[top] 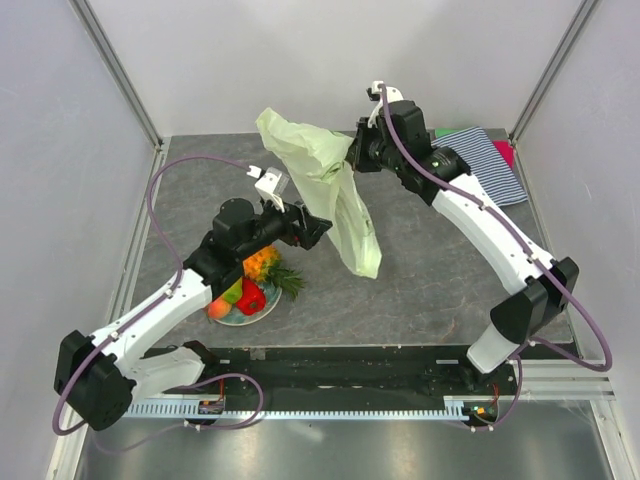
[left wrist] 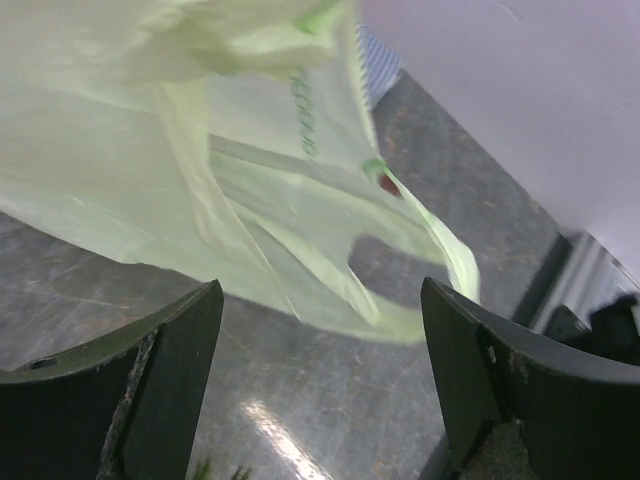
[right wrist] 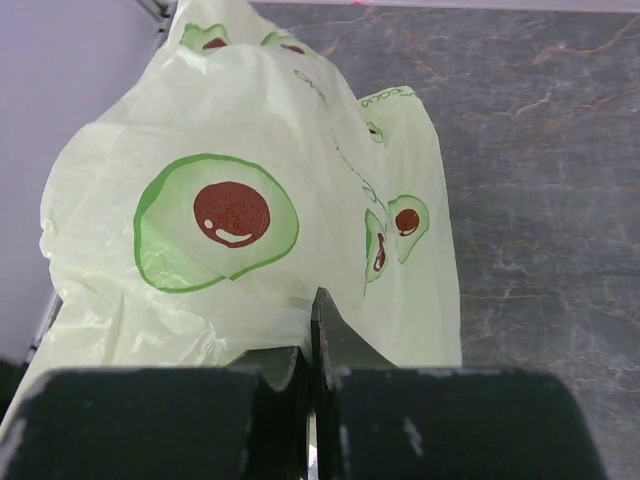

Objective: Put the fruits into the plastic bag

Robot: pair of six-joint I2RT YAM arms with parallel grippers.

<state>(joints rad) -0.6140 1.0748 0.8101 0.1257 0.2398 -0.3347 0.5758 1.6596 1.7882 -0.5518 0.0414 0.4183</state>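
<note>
The plastic bag (top: 330, 190) is pale green with avocado prints and hangs lifted off the table. My right gripper (top: 357, 152) is shut on its upper edge; in the right wrist view the closed fingertips (right wrist: 315, 320) pinch the bag (right wrist: 250, 200). My left gripper (top: 312, 230) stands open just left of the bag, empty. In its wrist view the bag's loop handle (left wrist: 400, 270) dangles beyond the gripper (left wrist: 320, 330). The fruits (top: 250, 285) lie on a plate (top: 240, 319) under the left arm: pineapple (top: 262, 262), red piece (top: 252, 298), green apple (top: 233, 292).
A striped blue-white cloth (top: 490, 160) lies at the back right with a pink item (top: 505, 152) beside it. White walls and metal frame posts enclose the dark table (top: 430, 280) on three sides.
</note>
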